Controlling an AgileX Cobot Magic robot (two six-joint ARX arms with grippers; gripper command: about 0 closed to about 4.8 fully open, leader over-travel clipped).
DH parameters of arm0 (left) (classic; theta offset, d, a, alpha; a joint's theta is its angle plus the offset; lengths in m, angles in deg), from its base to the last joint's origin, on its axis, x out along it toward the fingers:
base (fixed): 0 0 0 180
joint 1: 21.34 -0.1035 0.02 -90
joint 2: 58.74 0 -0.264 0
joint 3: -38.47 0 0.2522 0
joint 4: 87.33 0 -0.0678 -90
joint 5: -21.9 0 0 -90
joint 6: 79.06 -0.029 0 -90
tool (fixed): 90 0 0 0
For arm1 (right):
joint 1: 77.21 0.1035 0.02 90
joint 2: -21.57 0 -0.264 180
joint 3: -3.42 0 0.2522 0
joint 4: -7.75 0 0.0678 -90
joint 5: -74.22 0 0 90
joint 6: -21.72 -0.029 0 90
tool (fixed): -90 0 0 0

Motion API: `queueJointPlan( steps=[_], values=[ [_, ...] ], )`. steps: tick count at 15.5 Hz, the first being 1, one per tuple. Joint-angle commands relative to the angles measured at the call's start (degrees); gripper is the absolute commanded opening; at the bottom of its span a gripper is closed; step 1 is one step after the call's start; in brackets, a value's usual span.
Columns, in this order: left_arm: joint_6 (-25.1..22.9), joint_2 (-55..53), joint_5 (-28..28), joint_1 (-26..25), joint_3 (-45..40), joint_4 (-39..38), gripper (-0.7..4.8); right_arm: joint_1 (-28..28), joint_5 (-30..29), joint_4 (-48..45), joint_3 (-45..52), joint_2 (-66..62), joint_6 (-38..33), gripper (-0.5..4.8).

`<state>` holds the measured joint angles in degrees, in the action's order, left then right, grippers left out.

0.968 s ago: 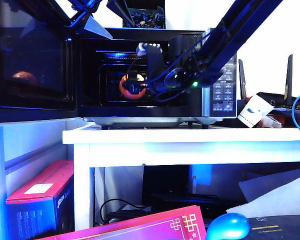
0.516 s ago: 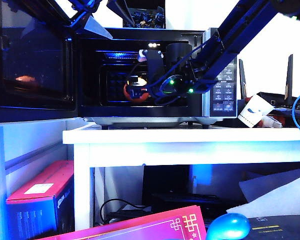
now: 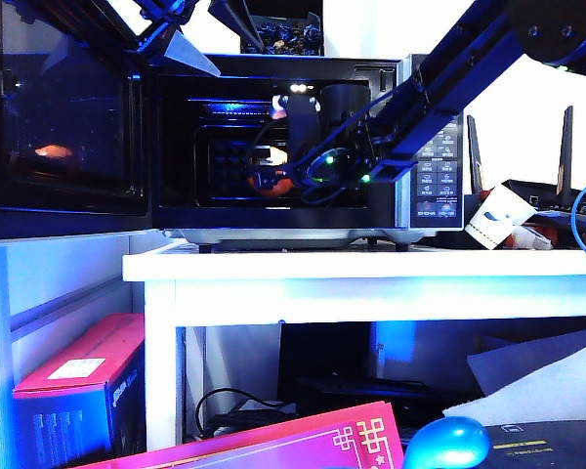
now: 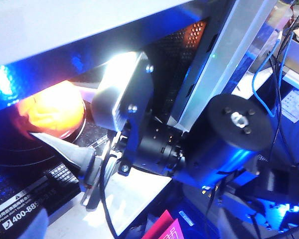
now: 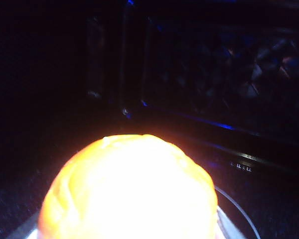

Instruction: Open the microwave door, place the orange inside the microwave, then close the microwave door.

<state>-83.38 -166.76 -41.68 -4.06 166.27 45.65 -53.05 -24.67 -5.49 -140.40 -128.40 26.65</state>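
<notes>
The microwave (image 3: pixel 303 147) stood on a white bench (image 3: pixel 371 278) with the microwave door (image 3: pixel 63 127) swung wide open to the left of the exterior view. The right gripper (image 3: pixel 273 181) reached into the cavity, its fingers closed around the orange (image 5: pixel 132 191), which sat low inside, near the cavity floor; whether it touched the glass turntable (image 5: pixel 239 214) could not be told. The left gripper (image 3: pixel 190 44) hovered at the top edge of the open door, fingers spread wide and holding nothing; one pale fingertip (image 4: pixel 60 147) showed in its wrist view, with the orange just beyond it. A grey keypad (image 3: pixel 437 176) sat on the right of the microwave front.
</notes>
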Motion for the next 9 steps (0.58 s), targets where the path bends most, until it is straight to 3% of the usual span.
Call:
queueJointPlan(
  steps=[1,9],
  values=[
    [-0.2,0.3,-0.7,-0.3,0.1,0.3,4.79,0.0,1.4,-0.7,-0.4,0.0,-0.3,1.98],
    [-0.2,0.3,-0.7,-0.3,0.1,-0.4,4.79,0.0,1.3,0.2,-1.4,-0.5,0.5,1.98]
  ],
)
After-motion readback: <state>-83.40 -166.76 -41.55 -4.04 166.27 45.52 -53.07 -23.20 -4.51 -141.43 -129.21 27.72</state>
